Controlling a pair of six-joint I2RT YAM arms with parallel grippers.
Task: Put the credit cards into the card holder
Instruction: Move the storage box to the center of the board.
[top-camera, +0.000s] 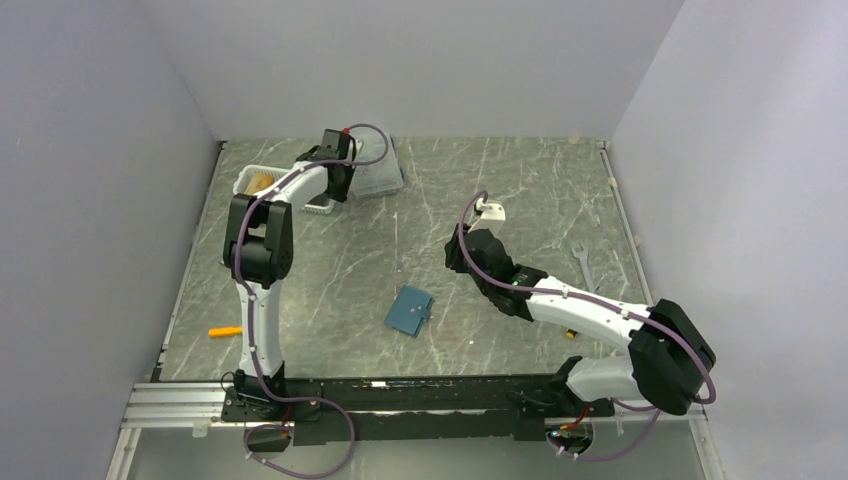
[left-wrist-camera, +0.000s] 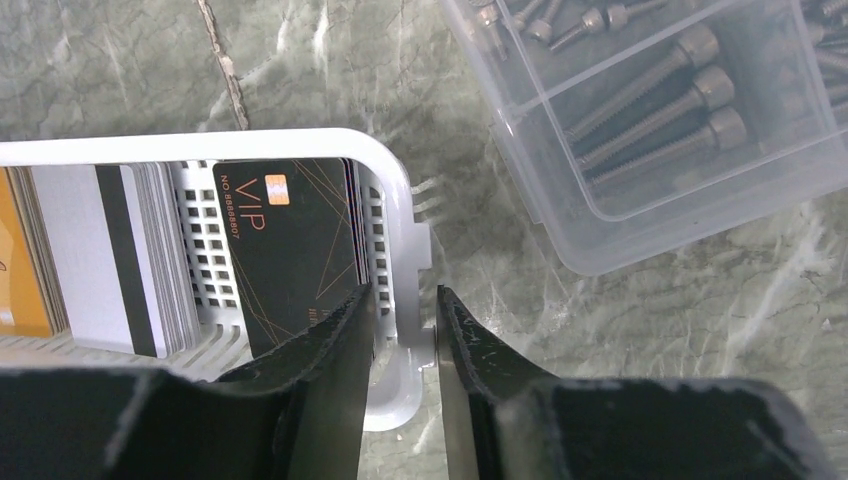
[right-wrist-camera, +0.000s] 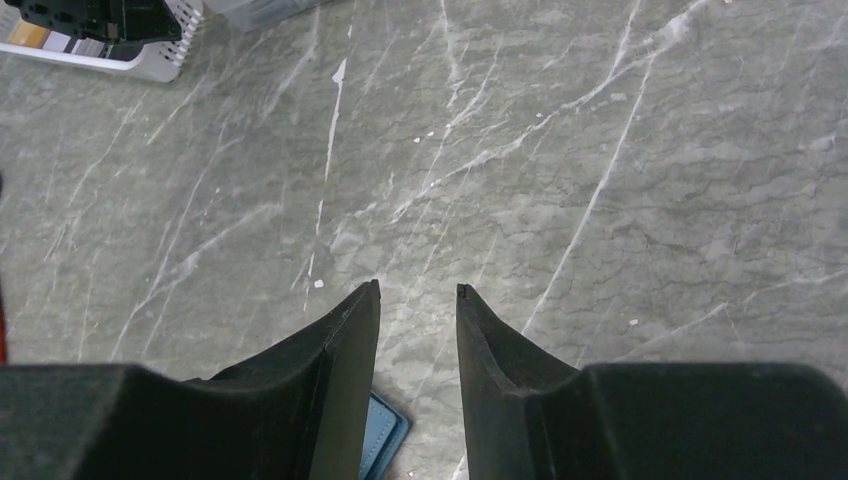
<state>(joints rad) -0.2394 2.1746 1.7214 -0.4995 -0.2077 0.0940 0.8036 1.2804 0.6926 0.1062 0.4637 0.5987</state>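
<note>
The credit cards stand in a white slatted basket (left-wrist-camera: 400, 200) at the back left: a black VIP card (left-wrist-camera: 290, 250), a grey striped card (left-wrist-camera: 110, 250) and a yellow one (left-wrist-camera: 15, 260). My left gripper (left-wrist-camera: 405, 300) is over the basket's right end. Its jaws are narrowly apart and straddle the basket wall, with one finger (left-wrist-camera: 340, 340) inside by the black card and the other outside. The teal card holder (top-camera: 409, 311) lies closed mid-table, and its corner shows in the right wrist view (right-wrist-camera: 385, 440). My right gripper (right-wrist-camera: 418, 290) is open and empty above the table, beyond the holder.
A clear compartment box (left-wrist-camera: 650, 130) of bolts sits just right of the basket. A wrench (top-camera: 583, 262) lies at the right. An orange-handled tool (top-camera: 224, 331) lies at the near left. Grey walls close in the table on three sides.
</note>
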